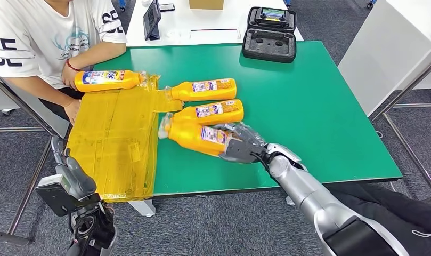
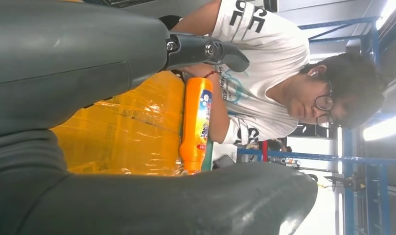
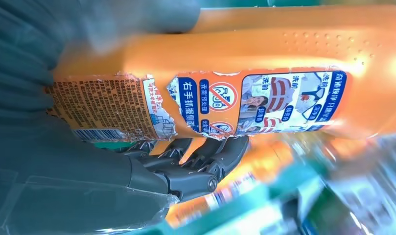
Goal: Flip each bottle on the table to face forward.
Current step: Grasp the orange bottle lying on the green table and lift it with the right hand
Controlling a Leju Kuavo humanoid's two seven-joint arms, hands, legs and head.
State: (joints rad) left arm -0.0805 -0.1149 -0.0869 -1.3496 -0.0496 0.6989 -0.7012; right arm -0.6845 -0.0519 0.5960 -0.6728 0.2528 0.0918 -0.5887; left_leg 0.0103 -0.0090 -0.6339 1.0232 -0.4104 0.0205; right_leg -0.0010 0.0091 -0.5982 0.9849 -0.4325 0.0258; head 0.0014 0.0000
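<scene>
The nearest orange plastic bottle (image 1: 197, 136) is held in the air above the green surface (image 1: 319, 106), near its front edge, base toward the robot's right hand (image 1: 240, 143), whose dark fingers are wrapped around that end and gripping it. From the right wrist camera the same bottle (image 3: 264, 54) looms close: its back label is torn at one edge, with a barcode, small print, blue panels of Chinese characters, round red prohibition signs and little pictures of household use, and the dark fingers (image 3: 205, 156) curl under the bottle's body. Just behind it on the surface lies a second orange bottle (image 1: 210, 112), and beyond that a third (image 1: 202, 89), both on their sides with small-print labels up. A fourth orange bottle with a blue front label (image 1: 107, 80) lies at the far edge of a crinkled yellow plastic sheet (image 1: 114, 144), under the hand of a person in a white printed T-shirt (image 1: 48, 32). The left wrist view shows that bottle (image 2: 196, 122) side-on beside the person's forearm. The left hand (image 1: 69, 173) is raised beside the surface's front corner, off it; whether its fingers are closed, I cannot tell. A black open foam case (image 1: 269, 34) sits at the far edge.
</scene>
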